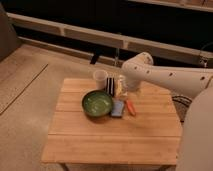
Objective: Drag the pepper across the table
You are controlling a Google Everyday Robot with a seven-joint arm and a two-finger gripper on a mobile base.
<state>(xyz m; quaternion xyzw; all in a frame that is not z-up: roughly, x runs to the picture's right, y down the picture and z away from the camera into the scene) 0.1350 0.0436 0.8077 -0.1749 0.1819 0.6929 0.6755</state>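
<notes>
The small orange-red pepper (130, 106) lies on the light-wood table (110, 140), right of the middle, just right of a blue rectangular object (118, 108). My gripper (125, 91) hangs from the white arm (165, 77) that reaches in from the right. It is just above and behind the pepper, over the back of the table. I cannot see any contact between the gripper and the pepper.
A green bowl (97, 103) sits left of the blue object. A white cup (100, 77), a dark upright item (110, 85) and a yellowish item (119, 86) stand at the table's back edge. Dark wall and ledge behind; bare floor to the left.
</notes>
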